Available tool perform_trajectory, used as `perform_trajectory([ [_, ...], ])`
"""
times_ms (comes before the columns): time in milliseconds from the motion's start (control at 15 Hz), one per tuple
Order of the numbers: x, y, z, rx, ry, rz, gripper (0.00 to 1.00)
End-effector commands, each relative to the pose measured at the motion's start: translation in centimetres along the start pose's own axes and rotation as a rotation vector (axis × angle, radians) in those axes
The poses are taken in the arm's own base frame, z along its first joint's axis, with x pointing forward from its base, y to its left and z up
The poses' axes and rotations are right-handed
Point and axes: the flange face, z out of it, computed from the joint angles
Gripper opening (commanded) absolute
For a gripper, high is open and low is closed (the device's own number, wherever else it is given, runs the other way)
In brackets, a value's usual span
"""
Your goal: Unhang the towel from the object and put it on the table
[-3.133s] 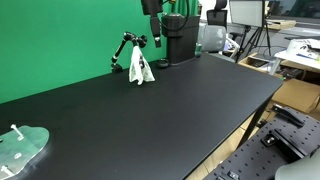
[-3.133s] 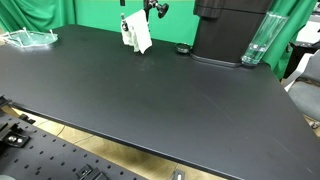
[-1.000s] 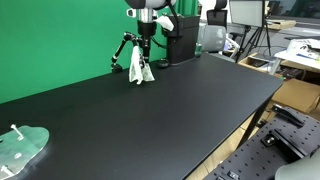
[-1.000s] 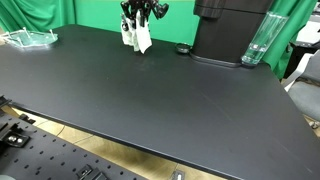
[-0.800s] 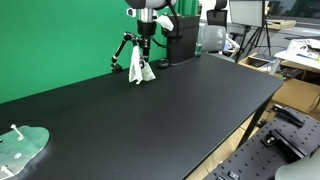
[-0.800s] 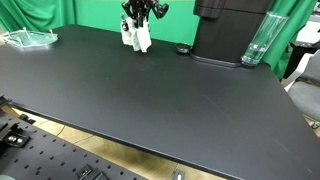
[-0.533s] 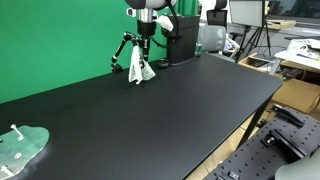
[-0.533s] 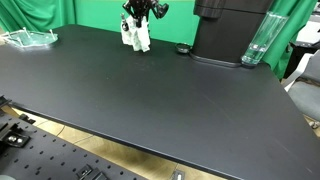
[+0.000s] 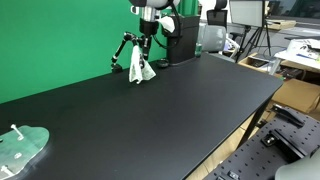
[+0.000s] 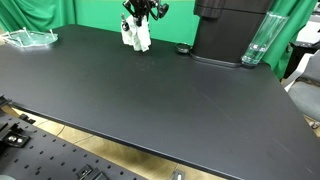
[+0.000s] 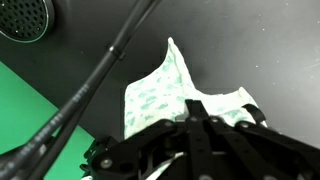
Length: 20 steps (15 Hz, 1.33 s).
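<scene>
Closest to me the black table (image 9: 200,110) runs wide and bare, so I judge there is plenty of room to lay the cloth down. A clear tray (image 9: 22,146) sits at the near corner, well apart from the work.

At the far edge the towel (image 9: 140,70) hangs from a small black stand (image 9: 121,48), its lower end down at the tabletop. The gripper (image 9: 145,44) is right over its top. In the wrist view the fingers blur into one dark mass against the towel (image 11: 160,95), but they are clamped on it.

To do this well, I would take hold of cloth alone, keeping clear of the rod beside it. The lift should go straight up until the towel is free of the stand, and only then sideways. The stand looks spindly and light, and a slanted pull would likely drag or tip it. After that, carry the towel out over the open table and lower it before letting go.

The tabletop is matte, flat and smooth. The tray is glossy and see-through. The towel is thin and limp, white with a faint green print, and falls in creased, pointed folds. The stand is made of slim dark rods with joints. Behind everything hangs a plain green backdrop (image 9: 60,40).
</scene>
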Motion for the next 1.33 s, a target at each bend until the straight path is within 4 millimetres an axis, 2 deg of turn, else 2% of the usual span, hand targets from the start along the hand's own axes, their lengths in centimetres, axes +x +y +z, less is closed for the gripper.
perform_trajectory([
  [0,-3.5,-1.2,-3.1,-0.045,0.067,0.178,0.0],
  [333,-9.5,-1.8,-7.2,-0.139,0.165,0.402,0.0],
  [667,-13.8,-2.2,-11.6,-0.207,0.295,0.642,0.0],
  [1000,-16.6,-2.2,-14.7,-0.232,0.431,0.848,0.0],
  [1267,-17.3,-1.9,-15.0,-0.215,0.47,0.905,0.0],
])
